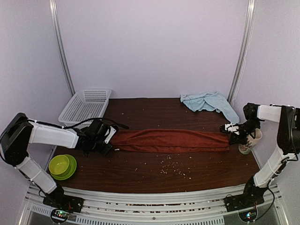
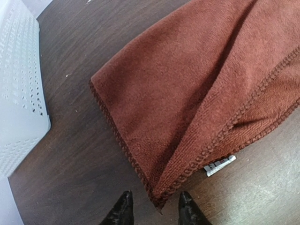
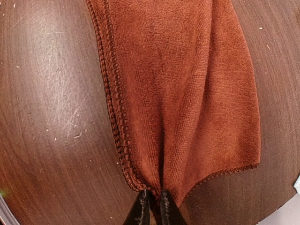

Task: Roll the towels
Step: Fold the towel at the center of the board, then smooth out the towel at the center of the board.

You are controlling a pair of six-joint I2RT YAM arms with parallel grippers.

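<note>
Near edge: a green bowl (image 1: 63, 166) sits at the left front corner of the worktop (image 1: 140, 180), on a green plate. Pale crumbs (image 1: 171, 168) are scattered right of centre, just in front of the cloth.

Middle: the rust-red towel (image 1: 171, 140) lies folded in a long band across the worktop, running left to right between the two hands.
- Left hand (image 1: 107, 142): at the towel's left end. In the left wrist view its fingers (image 2: 123, 211) stand apart, released, with the towel's corner (image 2: 157, 199) lying loose between them on the wood. A small white label (image 2: 219, 165) pokes out from the hem; its print is illegible.
- Right hand (image 1: 233, 135): at the towel's right end. In the right wrist view its fingers (image 3: 140, 211) are pressed close, grasping the cloth, which puckers to a point at the tips. The pinched fold itself is hidden between them.

A beige vessel (image 1: 252, 140) stands just beyond the right hand at the worktop's edge. The arm covers part of it and its kind cannot be determined.

Far side: a white basket (image 1: 86, 105) occupies the left rear corner. The light-blue towel (image 1: 206, 101) lies crumpled at the right rear, well apart from the red one.
</note>
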